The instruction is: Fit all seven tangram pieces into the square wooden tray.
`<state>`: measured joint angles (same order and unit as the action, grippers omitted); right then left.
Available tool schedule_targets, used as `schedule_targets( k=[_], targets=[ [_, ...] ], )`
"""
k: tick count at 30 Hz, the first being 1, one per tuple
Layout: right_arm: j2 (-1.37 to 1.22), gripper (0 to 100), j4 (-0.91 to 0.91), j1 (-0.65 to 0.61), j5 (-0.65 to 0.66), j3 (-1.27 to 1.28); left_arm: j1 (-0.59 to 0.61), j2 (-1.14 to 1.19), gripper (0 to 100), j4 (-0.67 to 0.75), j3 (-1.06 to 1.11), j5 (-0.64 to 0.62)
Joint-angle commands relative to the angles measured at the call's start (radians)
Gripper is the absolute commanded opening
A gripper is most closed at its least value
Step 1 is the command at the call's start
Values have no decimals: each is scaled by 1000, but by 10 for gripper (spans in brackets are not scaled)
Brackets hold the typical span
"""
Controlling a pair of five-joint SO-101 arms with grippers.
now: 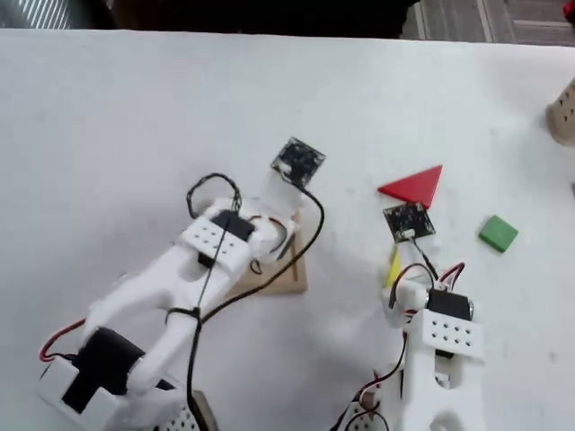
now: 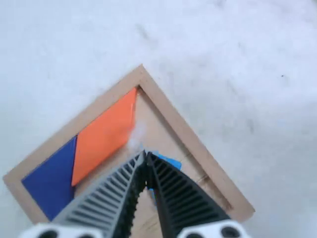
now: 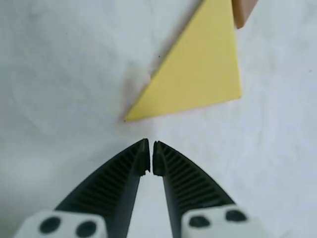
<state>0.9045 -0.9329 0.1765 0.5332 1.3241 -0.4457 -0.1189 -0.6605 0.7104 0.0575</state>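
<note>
A white table (image 1: 135, 117) is seen from above, with two white robot arms reaching in from the near edge. The left arm (image 1: 171, 296) stretches diagonally to a square wooden tray (image 1: 280, 275) near the table's middle. Its wrist camera shows the tray (image 2: 74, 130) holding an orange parallelogram (image 2: 105, 134) with a dark blue triangle (image 2: 49, 181) touching its side. The left gripper (image 2: 147, 159) hangs over the tray's bare floor with its black ribbed fingers (image 2: 114, 193) closed, tips meeting. A light blue piece (image 2: 168, 161) lies in the tray just under and beyond those tips; whether they pinch it cannot be told. The right arm (image 1: 440, 341) stands to the right of the tray. The right gripper (image 3: 150, 159) hovers over the table with its fingers (image 3: 116, 183) closed on nothing, just short of a yellow triangle (image 3: 198, 74) lying flat. On the table beyond that arm lies a red triangle (image 1: 413, 186), and a green square (image 1: 498, 233) sits farther right, apart from it. A tan perforated object (image 1: 562, 112) stands at the far right edge.
</note>
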Motion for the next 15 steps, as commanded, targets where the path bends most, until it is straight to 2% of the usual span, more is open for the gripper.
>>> schedule_targets(
  k=[1, 6, 11, 15],
  targets=[
    [22, 21, 18, -13, 14, -5, -27, -41, 24, 74, 6, -12],
    [22, 21, 18, -13, 14, -5, -21, 108, 24, 66, -72, -14],
    [22, 21, 18, -13, 14, -5, -21, 211, 24, -91, -184, -5],
    [22, 21, 19, -13, 14, -5, -19, 211, 24, -172, -183, -5]
  ],
)
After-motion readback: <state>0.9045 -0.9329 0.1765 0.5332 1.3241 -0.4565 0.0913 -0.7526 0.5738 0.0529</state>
